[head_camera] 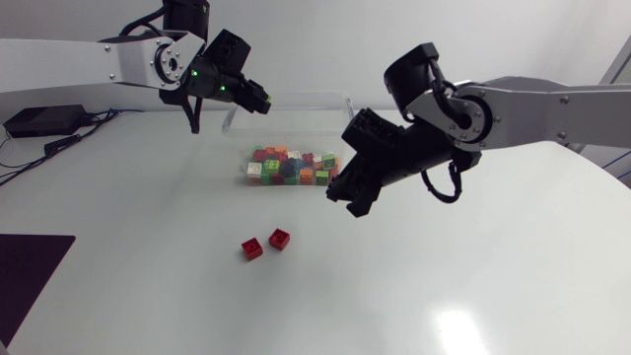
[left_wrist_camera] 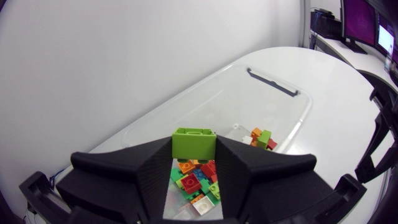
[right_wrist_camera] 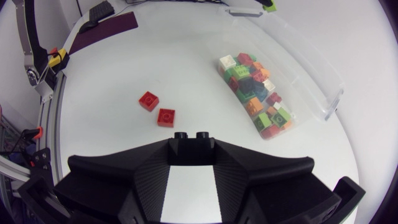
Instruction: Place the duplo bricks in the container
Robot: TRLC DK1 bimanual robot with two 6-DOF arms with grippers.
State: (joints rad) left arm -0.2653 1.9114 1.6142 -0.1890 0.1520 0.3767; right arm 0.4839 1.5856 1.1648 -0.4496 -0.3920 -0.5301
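Note:
A clear plastic container point(head_camera: 340, 102) stands at the back middle of the table, with several coloured bricks point(head_camera: 292, 168) heaped at its near end. My left gripper point(head_camera: 261, 99) hovers over the container's far left corner, shut on a green brick point(left_wrist_camera: 194, 142). Two red bricks point(head_camera: 252, 248) point(head_camera: 280, 238) lie side by side on the table in front of the container. My right gripper point(head_camera: 353, 202) hangs to the right of them, just in front of the container, holding nothing. The right wrist view shows the red bricks point(right_wrist_camera: 148, 100) point(right_wrist_camera: 166, 117) ahead of its fingers.
A dark mat point(head_camera: 25, 271) lies at the table's front left edge. A black box point(head_camera: 44, 119) with cables sits at the back left. Bare white tabletop point(head_camera: 414, 286) spreads around the two red bricks and out to the front right.

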